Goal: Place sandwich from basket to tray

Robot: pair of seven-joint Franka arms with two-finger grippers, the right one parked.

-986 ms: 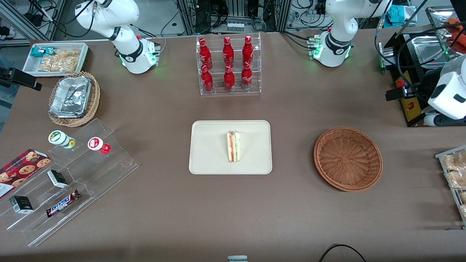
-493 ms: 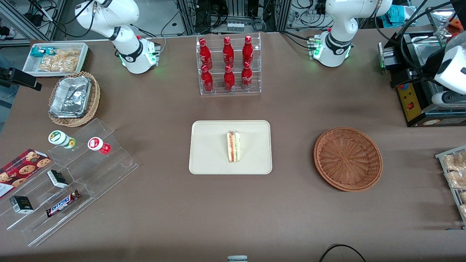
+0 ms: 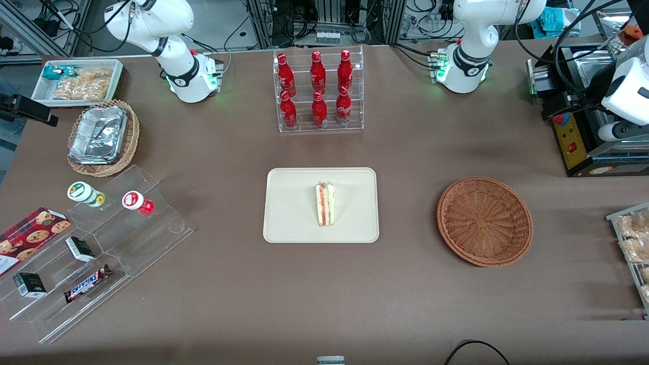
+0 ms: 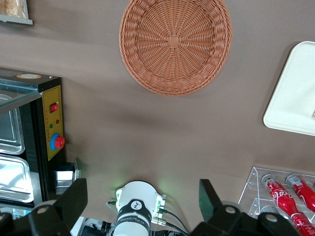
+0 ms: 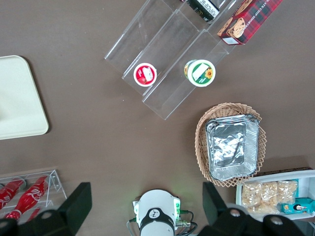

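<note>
The sandwich (image 3: 325,204), a white wedge with red and green layers, lies in the middle of the cream tray (image 3: 289,203). The reddish-brown basket (image 3: 484,221) stands empty beside the tray, toward the working arm's end. My left gripper (image 3: 611,133) is high above the table edge, over the black appliance, well clear of the basket. In the left wrist view the gripper (image 4: 141,201) is open and empty, with the basket (image 4: 175,45) and a tray corner (image 4: 295,98) far below. The tray edge also shows in the right wrist view (image 5: 15,98).
A clear rack of red bottles (image 3: 318,91) stands farther from the camera than the tray. A black appliance with red buttons (image 3: 573,137) sits under the gripper. A snack tray (image 3: 631,243) lies nearer. Acrylic steps (image 3: 101,243), a foil-filled tan basket (image 3: 101,137) and a white bin (image 3: 76,81) are at the parked arm's end.
The left arm has barely moved and is still over the appliance. The sandwich, tray and basket have not moved.
</note>
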